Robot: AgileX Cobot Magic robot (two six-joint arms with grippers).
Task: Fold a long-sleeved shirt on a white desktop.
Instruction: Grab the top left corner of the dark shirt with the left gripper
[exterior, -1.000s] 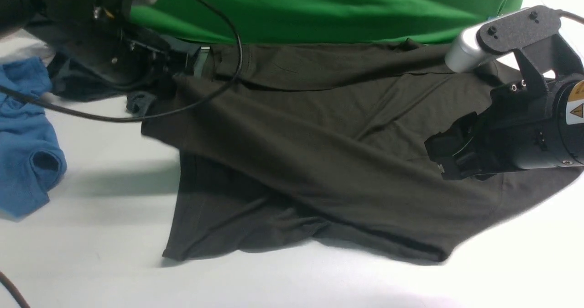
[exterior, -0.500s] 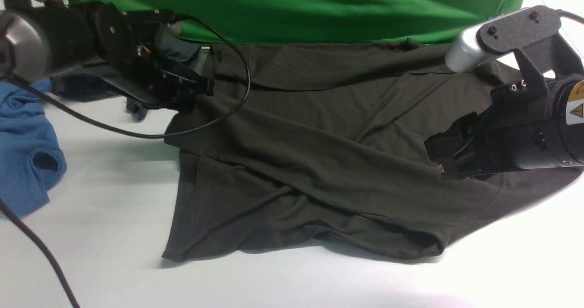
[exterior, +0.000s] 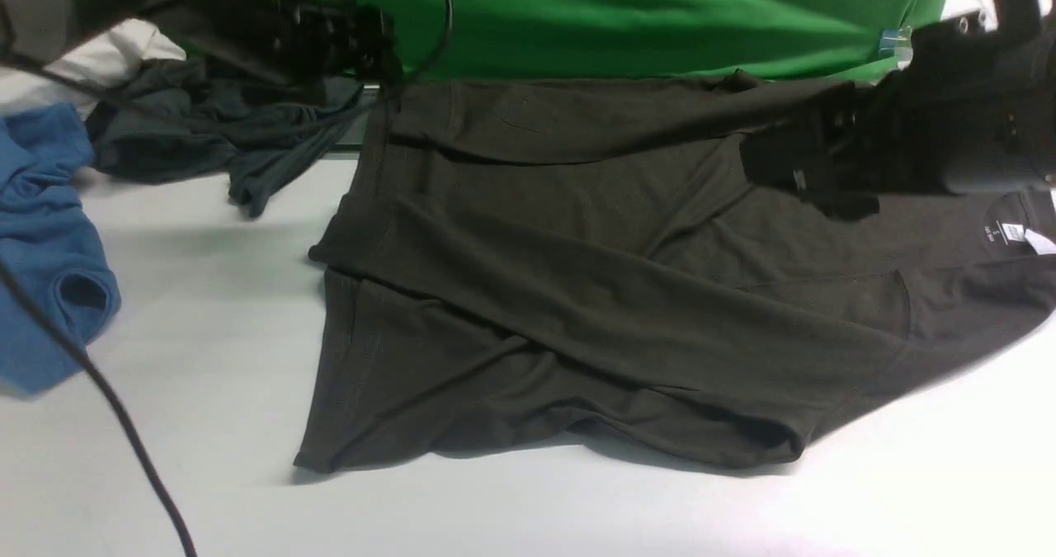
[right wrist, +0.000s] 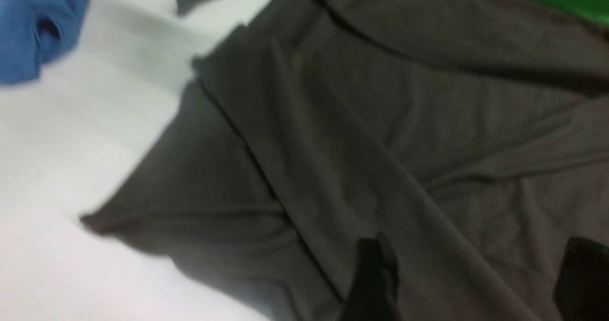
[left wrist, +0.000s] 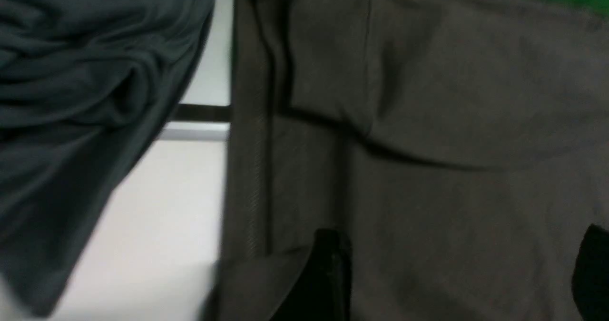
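Note:
The long-sleeved shirt (exterior: 577, 293) lies spread over the white desktop (exterior: 206, 318), dark olive-brown, with one sleeve laid slantwise across its body. Its small white neck label (exterior: 1011, 232) shows at the right. My left gripper (exterior: 375, 45) hangs above the shirt's far left corner; in the left wrist view the gripper (left wrist: 461, 278) is open, with only shirt fabric (left wrist: 452, 121) beneath. My right gripper (exterior: 792, 177) hovers over the shirt's right part, also open (right wrist: 478, 283) and holding nothing, above the folded sleeve (right wrist: 333, 135).
A dark teal-grey garment (exterior: 206, 140) and a blue shirt (exterior: 41, 243) lie at the left. The grey cable slot rim (left wrist: 195, 131) shows between the teal garment and the shirt. A green backdrop (exterior: 619, 12) hangs behind. A black cable (exterior: 107, 408) crosses the near left.
My left gripper let the sleeve go and moved toward the back; the sleeve now rests on the shirt. My right gripper rose higher above the shirt, uncovering the neck label.

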